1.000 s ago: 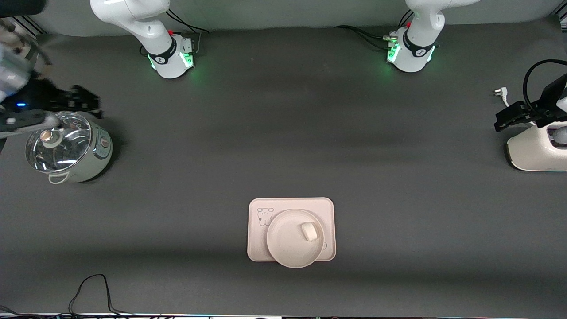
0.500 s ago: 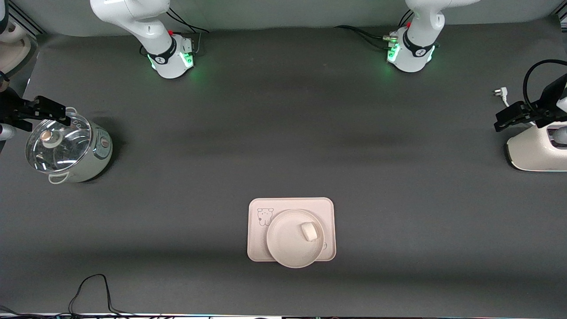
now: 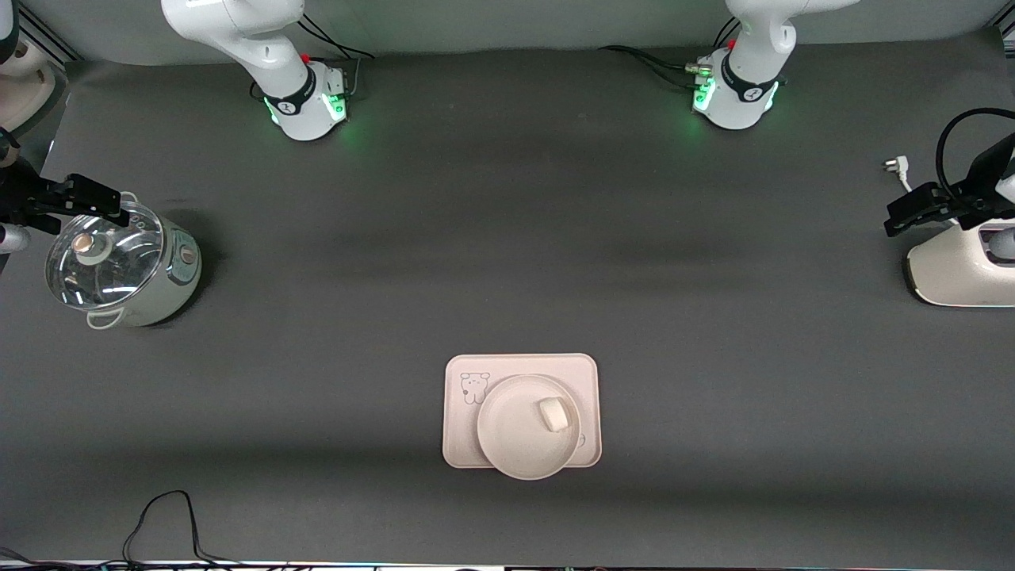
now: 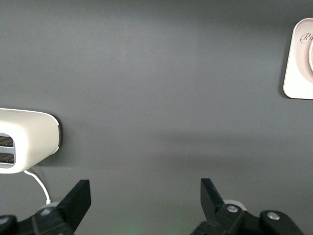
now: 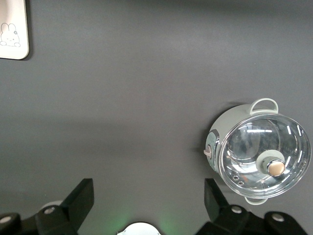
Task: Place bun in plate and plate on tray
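The tray (image 3: 462, 444) lies on the table near the front camera. The round cream plate (image 3: 511, 434) rests on it, overhanging the tray's near edge a little. The small off-white bun (image 3: 553, 414) sits in the plate. My right gripper (image 3: 83, 208) is open and empty, up beside the pot at the right arm's end of the table; its fingers (image 5: 83, 196) frame bare table. My left gripper (image 3: 912, 210) is open and empty, over the toaster's edge at the left arm's end. A tray corner shows in the left wrist view (image 4: 296, 68) and in the right wrist view (image 5: 12, 29).
A pale green pot with a glass lid (image 3: 119, 266) stands at the right arm's end of the table and shows in the right wrist view (image 5: 259, 154). A cream toaster (image 3: 959, 270) with a plug (image 3: 894, 166) stands at the left arm's end. A black cable (image 3: 166, 515) lies by the near edge.
The right gripper has drawn back from over the pot toward the table's end and then stopped. Tray, plate, bun and left arm have not moved.
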### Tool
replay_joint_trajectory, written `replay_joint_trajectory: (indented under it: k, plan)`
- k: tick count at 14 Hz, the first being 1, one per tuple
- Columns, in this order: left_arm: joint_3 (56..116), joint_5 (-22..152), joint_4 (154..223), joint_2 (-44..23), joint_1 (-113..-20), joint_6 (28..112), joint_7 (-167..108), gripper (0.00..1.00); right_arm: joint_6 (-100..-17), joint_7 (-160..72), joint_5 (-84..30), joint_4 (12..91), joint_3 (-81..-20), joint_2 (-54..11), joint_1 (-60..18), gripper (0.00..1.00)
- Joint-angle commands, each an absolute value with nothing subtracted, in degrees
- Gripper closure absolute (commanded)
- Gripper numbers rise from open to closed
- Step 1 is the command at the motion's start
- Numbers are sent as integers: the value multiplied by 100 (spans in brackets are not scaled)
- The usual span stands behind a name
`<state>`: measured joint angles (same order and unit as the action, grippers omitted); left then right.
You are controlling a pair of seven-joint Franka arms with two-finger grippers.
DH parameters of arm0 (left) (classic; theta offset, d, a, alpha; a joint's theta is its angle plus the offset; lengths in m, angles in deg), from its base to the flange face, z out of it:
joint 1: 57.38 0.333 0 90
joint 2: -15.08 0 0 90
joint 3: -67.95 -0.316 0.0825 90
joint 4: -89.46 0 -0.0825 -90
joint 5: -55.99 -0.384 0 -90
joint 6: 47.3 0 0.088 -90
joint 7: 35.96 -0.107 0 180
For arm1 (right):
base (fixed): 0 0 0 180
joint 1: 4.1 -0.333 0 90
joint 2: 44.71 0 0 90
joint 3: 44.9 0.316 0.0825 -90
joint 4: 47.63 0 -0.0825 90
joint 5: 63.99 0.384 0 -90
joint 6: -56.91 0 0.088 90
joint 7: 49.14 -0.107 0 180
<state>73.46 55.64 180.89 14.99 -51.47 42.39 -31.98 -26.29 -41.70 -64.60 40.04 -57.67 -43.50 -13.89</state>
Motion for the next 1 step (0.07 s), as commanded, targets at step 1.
replay_joint_trajectory:
  k: [1]
  plan:
    - [7332, 5591, 17946, 1420, -5167, 4235, -3139, 0, -2676, -4325, -6566, 4017, -5773, -4365, -1456, 0]
